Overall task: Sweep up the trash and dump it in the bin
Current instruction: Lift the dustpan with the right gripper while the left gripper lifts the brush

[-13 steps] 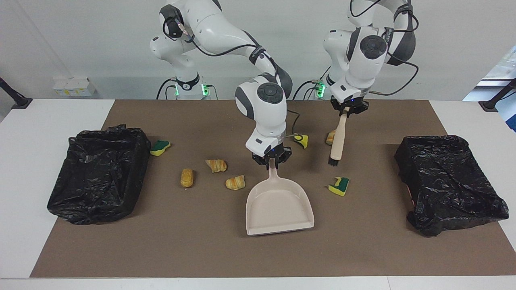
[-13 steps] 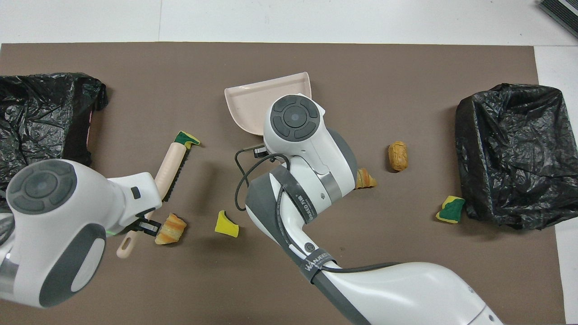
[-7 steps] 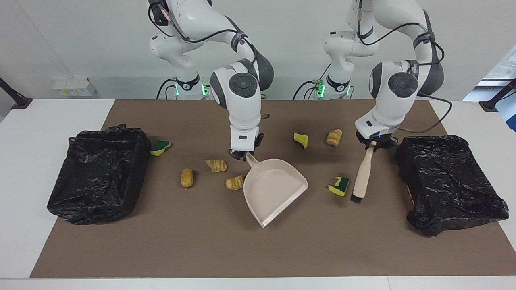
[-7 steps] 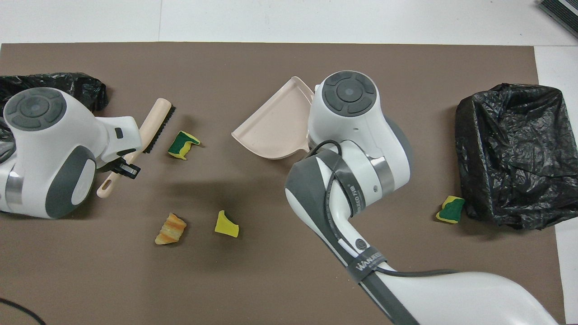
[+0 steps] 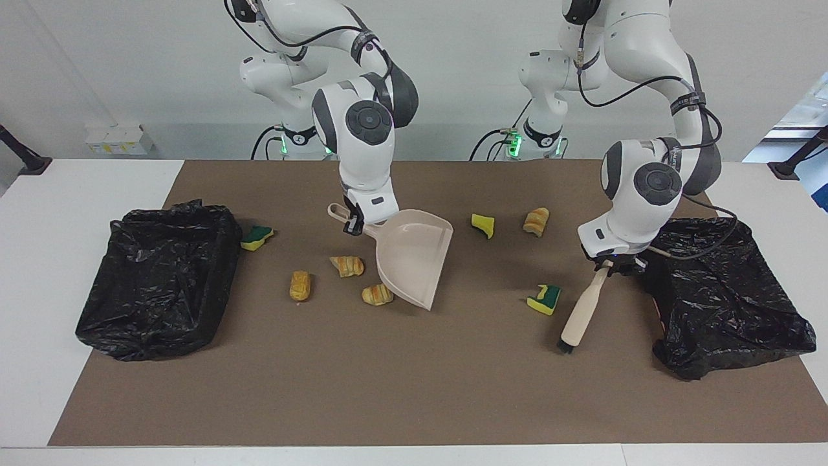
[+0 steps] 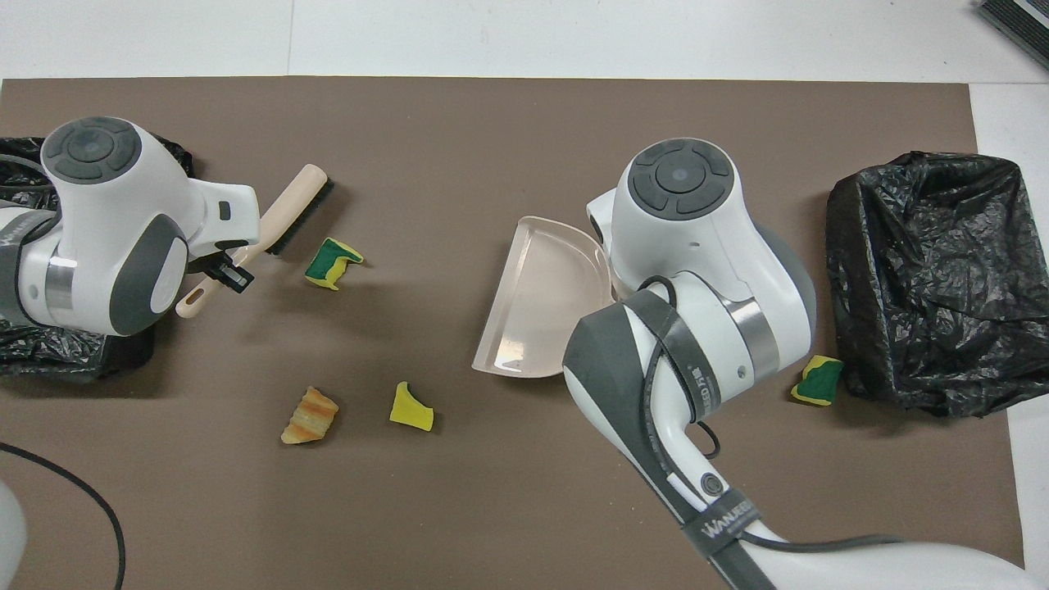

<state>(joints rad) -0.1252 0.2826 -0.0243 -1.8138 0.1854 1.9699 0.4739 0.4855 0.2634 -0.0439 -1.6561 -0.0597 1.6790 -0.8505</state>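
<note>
We see the trash as palm-sized scraps on the brown mat (image 5: 414, 401): three golden, ridged bread lumps (image 5: 349, 266) at centre-left of the facing view, a fourth (image 5: 535, 221) at upper centre-right beside a plain yellow sponge piece (image 5: 482, 225), and two green-topped sponge pieces, one (image 5: 544, 299) lower centre-right, one (image 5: 257, 237) against the left-hand bin (image 5: 155, 278). The right gripper (image 5: 354, 223) pinches the dustpan (image 5: 414, 259) handle; the left gripper (image 5: 611, 262) pinches the brush (image 5: 580, 314) handle. Since several seconds ago, we note the dustpan has tipped up onto its edge beside the lumps, while the brush has shifted toward the right-hand bin (image 5: 724, 291), its bristles lower in frame.
</note>
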